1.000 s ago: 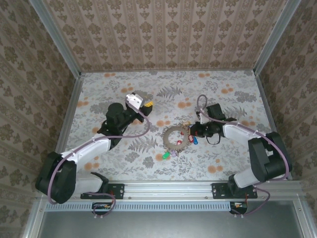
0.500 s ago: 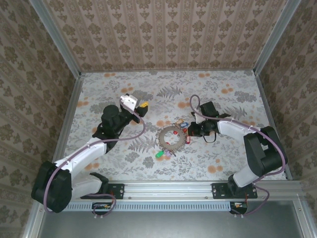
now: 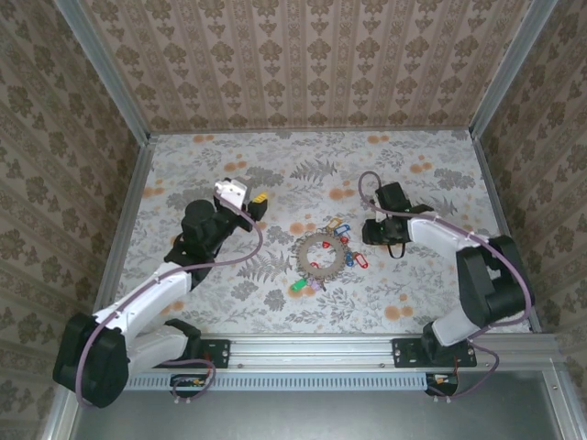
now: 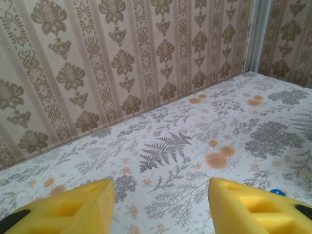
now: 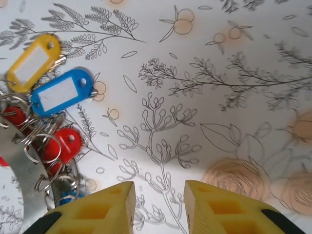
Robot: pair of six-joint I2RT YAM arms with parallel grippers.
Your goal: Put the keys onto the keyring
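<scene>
Two keys (image 5: 63,91): flat at the right edge of the keyring (image 3: 321,255), one with a blue tag, one with a red tag (image 5: 66,144), among small split rings (threaded on or merely resting against it, cannot tell).
Keyring: flat on the table (image 3: 413,156), between the two arms, fanned like a toothed wreath so the tags lie outward and apart.
Yellow tag (image 5: 31,62): just beside the blue one, at the far edge of the keyring.
Right gripper (image 5: 158,204): just right of the keyring, near the keys, tilted down at the tabletop; jaws a narrow gap apart, nothing between them. Probably kept that near for work on the tags.
Left gripper (image 4: 161,204): well left of the keyring, raised and aimed toward the far wall; jaws wide, nothing held (probably kept clear to leave the right side room).
Progress: judged near its end, or between grasps; no key in either gripper.
</scene>
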